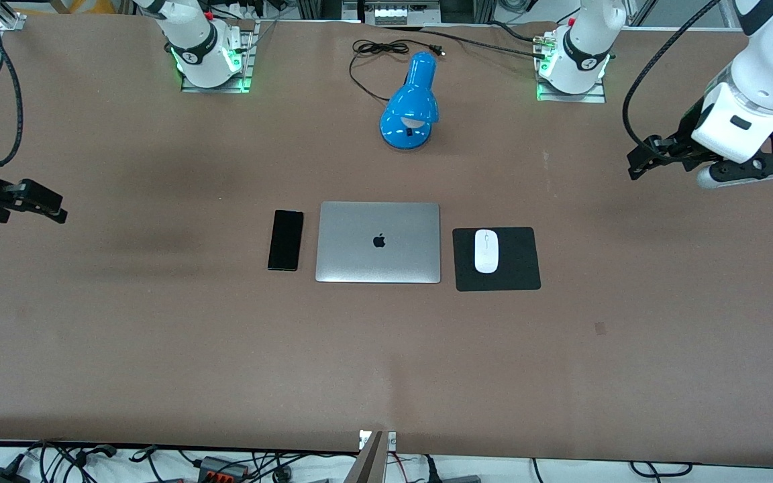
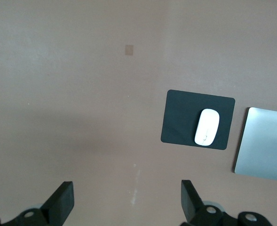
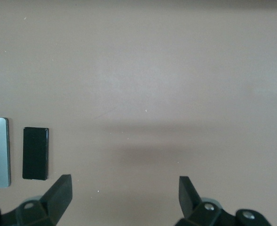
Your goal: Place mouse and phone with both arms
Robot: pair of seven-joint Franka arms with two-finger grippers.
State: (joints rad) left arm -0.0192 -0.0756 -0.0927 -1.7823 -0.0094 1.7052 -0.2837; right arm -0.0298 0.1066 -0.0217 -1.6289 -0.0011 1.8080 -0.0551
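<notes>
The white mouse lies on a square black mat, beside the closed silver laptop toward the left arm's end. The black phone lies flat beside the laptop toward the right arm's end. My left gripper is open and empty, up over bare table at the left arm's end. The left wrist view shows its open jaws, the mouse and the mat. My right gripper is open and empty over the right arm's end. The right wrist view shows its jaws and the phone.
A blue desk lamp with a black cord stands farther from the front camera than the laptop, between the two arm bases. A small dark patch marks the brown table nearer the front camera than the mat. Cables lie along the table's front edge.
</notes>
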